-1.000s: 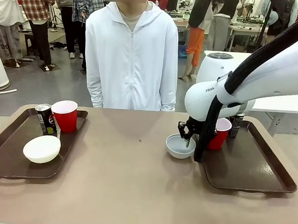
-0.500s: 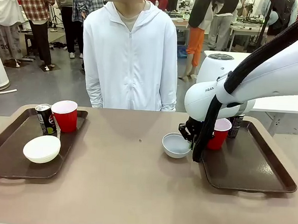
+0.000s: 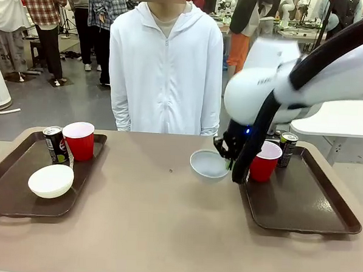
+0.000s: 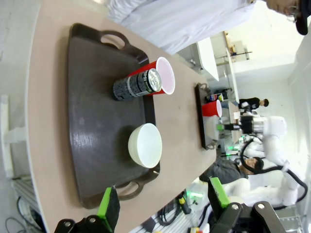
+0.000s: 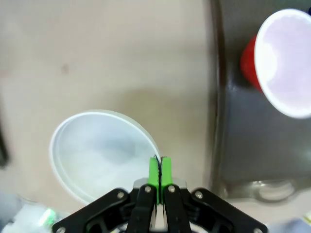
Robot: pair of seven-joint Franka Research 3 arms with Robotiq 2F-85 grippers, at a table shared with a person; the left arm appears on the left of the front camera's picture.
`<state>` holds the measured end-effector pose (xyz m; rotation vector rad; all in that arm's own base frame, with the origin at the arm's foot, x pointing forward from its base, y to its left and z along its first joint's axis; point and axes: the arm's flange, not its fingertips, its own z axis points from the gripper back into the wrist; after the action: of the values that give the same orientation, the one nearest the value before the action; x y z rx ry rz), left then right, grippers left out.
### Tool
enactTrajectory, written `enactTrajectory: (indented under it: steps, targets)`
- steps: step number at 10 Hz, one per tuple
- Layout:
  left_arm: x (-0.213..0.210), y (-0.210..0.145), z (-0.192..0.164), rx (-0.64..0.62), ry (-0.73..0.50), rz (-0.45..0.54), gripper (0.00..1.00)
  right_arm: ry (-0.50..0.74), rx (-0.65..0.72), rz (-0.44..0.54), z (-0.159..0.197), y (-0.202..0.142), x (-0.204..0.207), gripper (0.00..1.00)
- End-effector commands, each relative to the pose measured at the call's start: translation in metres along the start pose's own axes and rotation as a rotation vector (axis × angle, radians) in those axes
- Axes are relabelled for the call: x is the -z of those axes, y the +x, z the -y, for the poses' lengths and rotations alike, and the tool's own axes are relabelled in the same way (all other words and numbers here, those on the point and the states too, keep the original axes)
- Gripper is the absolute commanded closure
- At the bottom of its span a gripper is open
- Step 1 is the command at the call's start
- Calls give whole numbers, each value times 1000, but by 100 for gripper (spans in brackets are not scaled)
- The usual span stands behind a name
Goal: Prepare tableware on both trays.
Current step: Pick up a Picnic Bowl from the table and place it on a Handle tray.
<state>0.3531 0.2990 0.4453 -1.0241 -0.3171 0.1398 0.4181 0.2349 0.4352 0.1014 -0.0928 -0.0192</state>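
grey-white bowl [image 3: 208,164] has lifted, pinched by right fingers [image 5: 160,171].

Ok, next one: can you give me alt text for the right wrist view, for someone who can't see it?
The right gripper, green pads pressed together, pinches the rim of a pale grey-white bowl above the tan table. To the right, a red cup with a white inside stands on a dark brown tray.

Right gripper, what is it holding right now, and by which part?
The right gripper holds the pale grey-white bowl by its rim, fingers pinched shut on the edge nearest the right tray.
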Motion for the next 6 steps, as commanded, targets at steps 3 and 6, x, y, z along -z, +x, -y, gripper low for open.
enactTrajectory:
  steps: [3, 6]
  targets:
    - [-3, -1, 0, 17, -19, 12, 4, -170, -119, -82, 30, -72, -69, 100]
    - [-3, -1, 0, 17, -19, 12, 4, -253, -167, -116, 114, -75, -74, 100]
